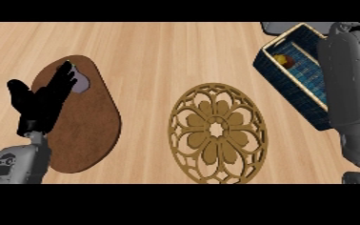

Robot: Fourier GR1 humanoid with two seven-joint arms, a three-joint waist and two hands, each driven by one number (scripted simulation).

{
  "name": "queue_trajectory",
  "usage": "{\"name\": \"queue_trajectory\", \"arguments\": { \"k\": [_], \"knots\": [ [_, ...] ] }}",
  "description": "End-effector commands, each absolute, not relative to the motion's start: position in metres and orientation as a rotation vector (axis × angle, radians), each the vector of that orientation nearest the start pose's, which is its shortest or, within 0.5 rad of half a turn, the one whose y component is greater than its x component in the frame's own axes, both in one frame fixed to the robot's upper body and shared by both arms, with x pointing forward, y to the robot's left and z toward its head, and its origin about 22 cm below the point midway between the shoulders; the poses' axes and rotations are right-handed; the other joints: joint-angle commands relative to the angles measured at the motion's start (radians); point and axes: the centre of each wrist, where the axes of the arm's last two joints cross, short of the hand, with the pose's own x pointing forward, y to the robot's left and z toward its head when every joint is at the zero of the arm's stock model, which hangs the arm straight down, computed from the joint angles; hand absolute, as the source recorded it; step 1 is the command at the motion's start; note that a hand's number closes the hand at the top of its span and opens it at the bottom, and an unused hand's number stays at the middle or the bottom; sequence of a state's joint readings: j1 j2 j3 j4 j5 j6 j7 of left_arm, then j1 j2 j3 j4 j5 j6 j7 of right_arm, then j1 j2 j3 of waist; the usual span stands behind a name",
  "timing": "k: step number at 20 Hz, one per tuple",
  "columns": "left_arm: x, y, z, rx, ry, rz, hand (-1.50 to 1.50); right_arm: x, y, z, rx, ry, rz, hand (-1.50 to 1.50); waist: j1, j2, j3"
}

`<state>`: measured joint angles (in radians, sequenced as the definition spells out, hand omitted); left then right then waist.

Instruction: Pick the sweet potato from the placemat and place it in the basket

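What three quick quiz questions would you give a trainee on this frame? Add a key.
1. True or false: the left hand is over the gold openwork mat.
2. Where does the orange item lie? A) on the gold openwork mat B) in the blue basket C) on bare counter
3. Fill in: the right forearm crosses over the ____.
Key: 1 false, it is over the brown mat; 2 B; 3 basket.

Matt wood-grain counter [155, 52], woven basket [292, 83]
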<state>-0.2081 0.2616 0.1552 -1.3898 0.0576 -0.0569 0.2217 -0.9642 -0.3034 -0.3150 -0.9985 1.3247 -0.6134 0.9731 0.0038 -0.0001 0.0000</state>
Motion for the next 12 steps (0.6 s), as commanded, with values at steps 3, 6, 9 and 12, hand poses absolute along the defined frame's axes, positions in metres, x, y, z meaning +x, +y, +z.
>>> {"name": "queue_trajectory", "arguments": {
  "k": [3,6,9,12],
  "knots": [
    [0.294,0.31,0.042,0.212,-1.383,-0.078,0.0,0.405,-0.275,0.247,-1.494,-1.299,-0.787,-1.5,-0.019,-0.009,0.0],
    [0.288,0.325,0.038,0.202,-1.362,-0.052,0.0,0.382,-0.282,0.238,-1.47,-1.304,-0.916,-1.5,-0.031,-0.013,0.0],
    [0.281,0.322,0.031,0.229,-1.359,-0.043,0.0,0.342,-0.311,0.239,-1.44,-1.315,-0.943,-1.5,-0.045,-0.016,0.0],
    [0.277,0.335,0.033,0.237,-1.372,-0.01,0.0,0.3,-0.308,0.229,-1.35,-1.315,-0.92,-1.5,-0.056,-0.02,0.0]
  ]
}}
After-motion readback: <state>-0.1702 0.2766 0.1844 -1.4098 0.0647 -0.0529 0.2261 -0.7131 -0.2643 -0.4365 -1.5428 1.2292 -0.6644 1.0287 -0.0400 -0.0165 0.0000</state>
